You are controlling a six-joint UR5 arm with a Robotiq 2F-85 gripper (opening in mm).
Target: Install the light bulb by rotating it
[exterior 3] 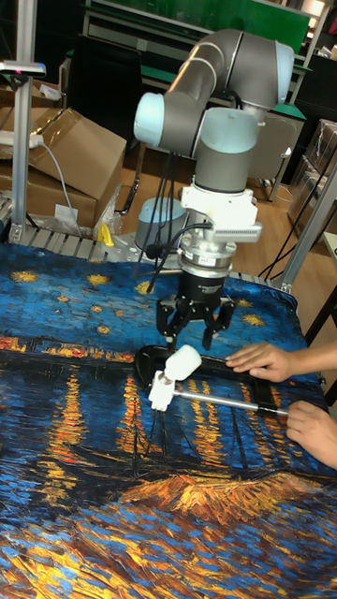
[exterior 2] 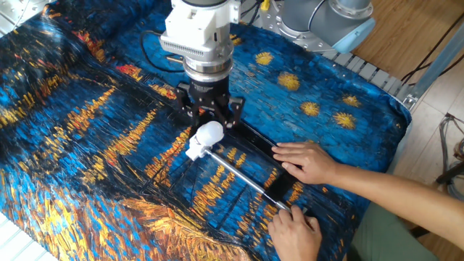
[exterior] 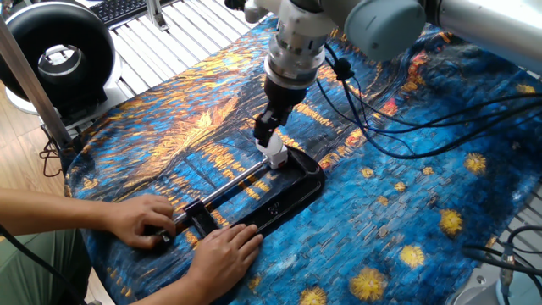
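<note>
- Draped over the desk [exterior: 474,110] is a blue and orange painted-night cloth [exterior: 169,127]; the landmark is the black base [exterior: 284,199] lying on it.
- One fixed view: a metal rod [exterior: 233,184] runs along the base's top toward the white socket block [exterior: 277,158] at its far end.
- Same view: the tool [exterior: 268,129] hangs from the arm straight over that end, its dark fingers down around the light bulb [exterior: 269,142], of which only a small white part shows; whether they press on it cannot be told from this side.
- Same view: two hands steady the base's near end, one hand [exterior: 140,222] at the black clamp, the other hand [exterior: 222,254] flat on the base.
- The other fixed view: the light bulb [exterior 2: 210,133] sits tilted at the base's [exterior 2: 254,138] far end, dome toward the tool [exterior 2: 209,119], white block [exterior 2: 196,151] below it on the rod [exterior 2: 243,177].
- Same view: the tool's jaws stand spread, one finger at each side of the dome, close to it, with contact unclear.
- Tall fixed view: the tool [exterior 3: 194,329] is above the base's [exterior 3: 150,360] left end, fingers splayed apart.
- Same view: the light bulb [exterior 3: 183,362] leans just beneath the fingers, its neck going down into the white block [exterior 3: 160,391].
</note>
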